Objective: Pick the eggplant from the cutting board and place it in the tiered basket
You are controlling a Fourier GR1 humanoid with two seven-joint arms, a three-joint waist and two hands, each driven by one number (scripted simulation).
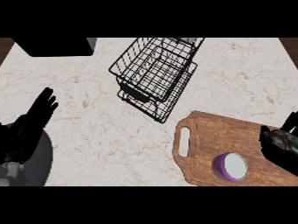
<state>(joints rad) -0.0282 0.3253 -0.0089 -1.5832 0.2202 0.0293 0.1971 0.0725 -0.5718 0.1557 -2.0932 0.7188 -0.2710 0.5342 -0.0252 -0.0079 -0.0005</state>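
We saw a desk (99,131) with a pale marble top, veined in light brown, that filled most of the head view; strips of dark wood showed past its left and right edges near the top. Several things lay directly on it. A black wire tiered basket (156,74) stood at upper centre, turned at an angle to the desk's edges. A brown wooden cutting board (212,131) lay at lower right, also turned at an angle, with its handle slot (184,142) toward the middle of the desk and the marble showing through it. A black block (54,46) sat at the far left corner, well apart from both.
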